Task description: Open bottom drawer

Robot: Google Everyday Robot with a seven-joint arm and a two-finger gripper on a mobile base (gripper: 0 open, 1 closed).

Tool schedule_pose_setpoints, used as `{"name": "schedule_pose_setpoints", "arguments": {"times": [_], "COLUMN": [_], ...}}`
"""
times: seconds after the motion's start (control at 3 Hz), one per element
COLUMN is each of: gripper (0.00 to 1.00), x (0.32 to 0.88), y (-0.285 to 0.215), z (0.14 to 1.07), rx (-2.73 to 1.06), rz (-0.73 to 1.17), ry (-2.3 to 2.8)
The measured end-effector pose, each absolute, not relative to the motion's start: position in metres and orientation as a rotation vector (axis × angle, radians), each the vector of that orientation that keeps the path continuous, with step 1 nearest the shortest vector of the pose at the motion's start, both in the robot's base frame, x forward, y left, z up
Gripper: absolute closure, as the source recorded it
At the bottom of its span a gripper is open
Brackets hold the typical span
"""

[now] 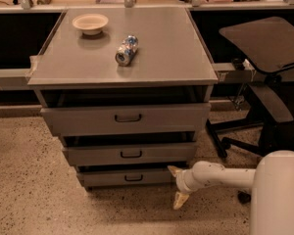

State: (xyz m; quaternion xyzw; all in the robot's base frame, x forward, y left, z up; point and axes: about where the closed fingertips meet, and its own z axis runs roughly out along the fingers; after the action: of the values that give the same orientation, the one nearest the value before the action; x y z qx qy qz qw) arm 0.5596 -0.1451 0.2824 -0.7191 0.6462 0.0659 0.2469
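Note:
A grey metal cabinet has three drawer fronts stacked one above another. The bottom drawer has the shortest front and a small dark pull handle at its centre. It stands out a little, like the two above it. My gripper is at the end of a white arm low on the right, just off the bottom drawer's right end. Its two cream fingers are spread apart, one up by the drawer's corner, one down near the floor. It holds nothing.
A white bowl and a can lying on its side rest on the cabinet top. A black office chair stands close on the right. Speckled floor lies in front and to the left.

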Motion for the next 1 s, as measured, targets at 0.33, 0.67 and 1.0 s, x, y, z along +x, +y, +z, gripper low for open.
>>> {"name": "schedule_pose_setpoints", "arguments": {"times": [0.33,0.67,1.0], "gripper": [0.00,0.00,0.00], "x": [0.573,0.579,0.593], "y": [-0.150,-0.154,-0.159], "z": [0.245,0.240,0.231], "rx": [-1.981,-1.979,-1.972], "rz": [0.236,0.236,0.232], "ry": [1.795,1.801,1.797]}}
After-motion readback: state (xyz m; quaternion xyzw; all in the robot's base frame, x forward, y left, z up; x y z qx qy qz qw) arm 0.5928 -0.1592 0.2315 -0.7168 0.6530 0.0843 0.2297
